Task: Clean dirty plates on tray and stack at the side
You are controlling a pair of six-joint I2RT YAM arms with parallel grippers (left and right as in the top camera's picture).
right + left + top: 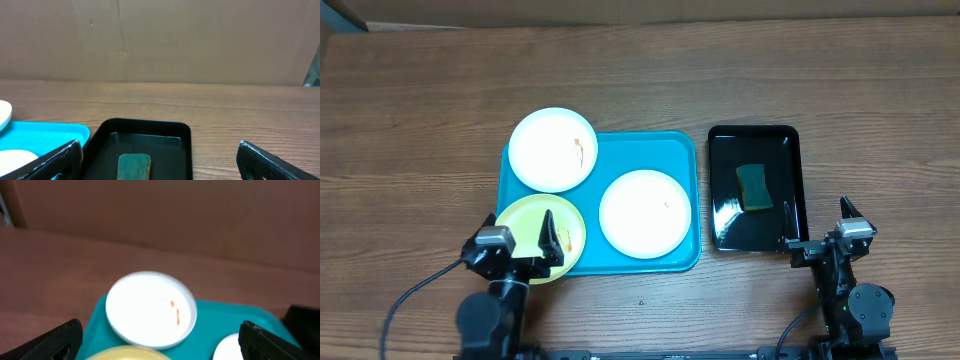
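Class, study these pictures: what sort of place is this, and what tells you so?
Most likely a robotics test bench staged as a dishwashing station, not a real kitchen: two robot arms at a wooden table, smeared plates on a turquoise tray, and a sponge in a black tray.

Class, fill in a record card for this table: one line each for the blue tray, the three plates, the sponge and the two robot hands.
blue tray: carries all three plates
far white plate: far left corner, overhanging the rim, orange smears
near white plate: inside the right half, faint mark
yellow-green plate: near left corner, overhanging the rim, orange smear
sponge: green, lying in the black tray to the right
left hand: open, over the yellow-green plate, empty
right hand: open, at the black tray's near right corner, empty
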